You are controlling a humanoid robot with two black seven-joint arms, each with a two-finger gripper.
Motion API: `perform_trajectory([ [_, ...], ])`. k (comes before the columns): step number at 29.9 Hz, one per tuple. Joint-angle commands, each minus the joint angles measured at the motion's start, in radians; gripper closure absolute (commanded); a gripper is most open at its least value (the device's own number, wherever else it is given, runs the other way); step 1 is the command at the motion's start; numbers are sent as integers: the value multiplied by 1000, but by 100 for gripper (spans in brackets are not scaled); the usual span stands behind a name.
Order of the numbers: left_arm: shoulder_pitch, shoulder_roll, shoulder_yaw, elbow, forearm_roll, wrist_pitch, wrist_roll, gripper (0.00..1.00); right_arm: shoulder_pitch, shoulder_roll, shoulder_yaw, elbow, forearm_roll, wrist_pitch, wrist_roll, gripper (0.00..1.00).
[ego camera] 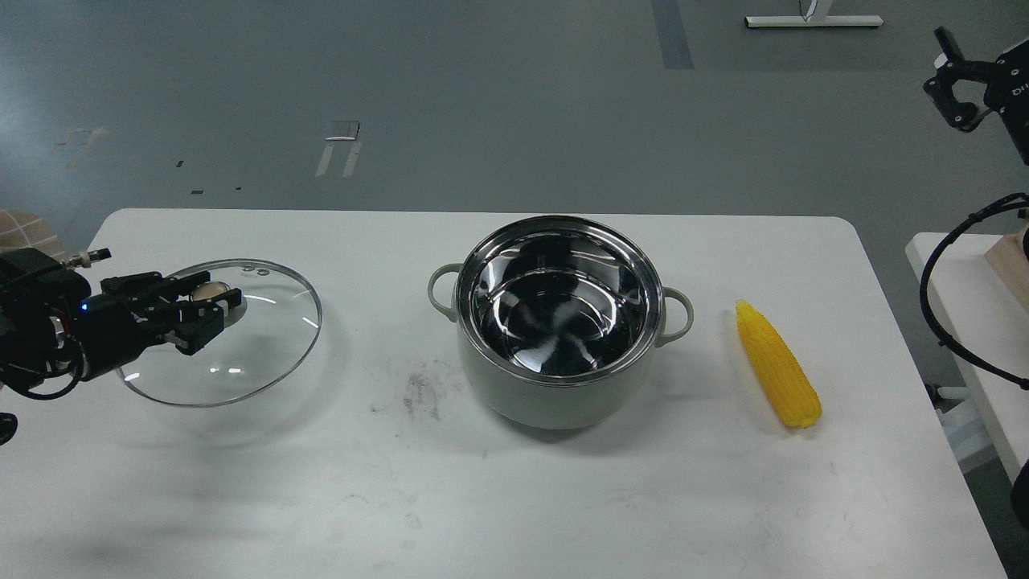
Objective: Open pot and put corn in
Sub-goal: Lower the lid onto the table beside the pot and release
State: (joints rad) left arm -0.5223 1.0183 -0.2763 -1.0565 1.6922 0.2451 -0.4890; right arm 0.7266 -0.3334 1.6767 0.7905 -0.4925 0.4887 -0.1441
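Observation:
The pale grey-green pot (555, 402) stands uncovered in the middle of the table, and its shiny steel interior holds nothing. The yellow corn (778, 366) lies on the table to the right of the pot, tip pointing away from me. My left gripper (211, 310) is at the far left, shut around the gold knob (209, 290) of the glass lid (241, 362). It holds the lid tilted, low over the table and well left of the pot. My right gripper (953, 80) is raised at the top right, off the table, open and empty.
The white table (514, 498) has rounded corners and a smudge (422, 394) left of the pot. A second white table (977, 338) with a black cable stands to the right. Grey floor lies beyond.

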Motion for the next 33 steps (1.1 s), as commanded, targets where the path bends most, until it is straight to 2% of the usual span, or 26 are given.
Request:
perform_trajectory([
  [1,16,-33,3,27,-2,17,0,66,-3,1,0,1,0,0,0,0],
  [4,34,-40,3,30,0,25,0,61,-3,-1,-2,1,0,0,0,0],
  [11,44,-59,3,44,-3,25,0,61,-13,1,-3,1,0,0,0,0],
  [13,47,-61,5,52,0,26,0,58,-16,-1,-3,1,0,0,0,0],
  [14,48,-61,5,52,0,26,0,53,-16,1,-5,1,0,0,0,0],
  [16,59,-61,5,52,1,26,0,49,-16,1,-5,1,0,0,0,0],
  [22,84,-69,3,52,-5,45,0,47,-16,5,-5,1,0,0,0,0],
  [24,84,-79,-1,52,-6,45,0,40,-18,5,-5,1,0,0,0,0],
  [26,79,-81,-3,53,-12,45,0,26,-18,4,-5,1,0,0,0,0],
  [28,77,-79,-12,52,-16,45,0,18,-19,2,-5,3,0,0,0,0],
  [33,25,-73,-41,53,-150,39,0,9,-24,-7,-15,4,-14,0,-3,0],
])
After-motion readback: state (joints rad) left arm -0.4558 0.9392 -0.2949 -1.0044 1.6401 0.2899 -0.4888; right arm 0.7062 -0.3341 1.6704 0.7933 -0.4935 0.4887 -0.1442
